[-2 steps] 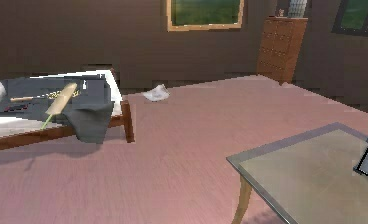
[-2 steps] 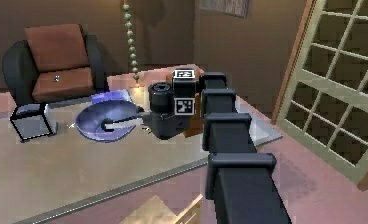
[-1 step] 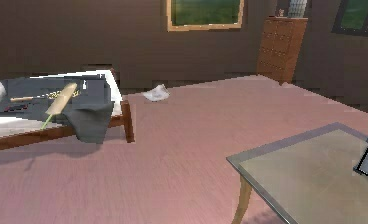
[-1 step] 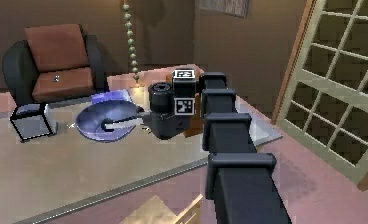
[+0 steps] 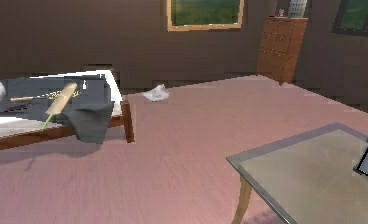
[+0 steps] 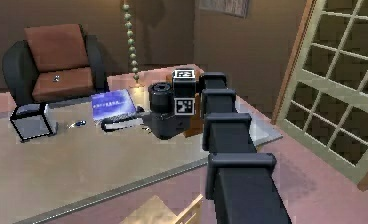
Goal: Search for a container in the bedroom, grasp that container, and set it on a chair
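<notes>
A small grey open-topped box (image 6: 32, 122) stands on the glass table (image 6: 102, 165) at the arm side view's left. Beyond the table is an armchair (image 6: 57, 55) with a dark frame and brown cushions, and a tiny pale thing (image 6: 57, 77) lies on its seat. My arm (image 6: 227, 140) reaches up over the table. The gripper (image 6: 147, 112) is left of the white marker squares (image 6: 184, 90), above the tabletop near a blue flat thing (image 6: 112, 103). I cannot tell whether it holds anything.
A bed (image 5: 62, 105) with a dark blanket and a wooden bat (image 5: 62, 100) is at the forward view's left. White cloth (image 5: 156, 94) lies on the pink floor, and a dresser (image 5: 282, 48) stands at the back right. The table's corner (image 5: 312, 165) is near. A glazed door (image 6: 337, 90) is at the arm side view's right.
</notes>
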Available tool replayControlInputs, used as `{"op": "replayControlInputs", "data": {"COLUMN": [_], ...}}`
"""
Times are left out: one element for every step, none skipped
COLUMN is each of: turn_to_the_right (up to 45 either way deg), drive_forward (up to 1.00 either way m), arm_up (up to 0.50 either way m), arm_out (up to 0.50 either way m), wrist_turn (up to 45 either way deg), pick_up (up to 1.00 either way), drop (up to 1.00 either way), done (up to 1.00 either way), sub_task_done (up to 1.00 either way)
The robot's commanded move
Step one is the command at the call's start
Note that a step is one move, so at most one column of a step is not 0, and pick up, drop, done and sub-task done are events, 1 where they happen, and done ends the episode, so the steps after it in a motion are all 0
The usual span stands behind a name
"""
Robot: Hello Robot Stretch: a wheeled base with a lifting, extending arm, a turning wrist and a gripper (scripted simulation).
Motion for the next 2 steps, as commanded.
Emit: {"op": "replayControlInputs", "data": {"turn_to_the_right": [0.0, 0.0], "drive_forward": [0.00, 0.00], "arm_up": [0.00, 0.00], "arm_out": [-0.10, 0.00], "wrist_turn": [0.0, 0.0], "pick_up": [0.00, 0.00], "drop": [0.00, 0.00], "done": [0.00, 1.00], "sub_task_done": [0.00, 0.00]}}
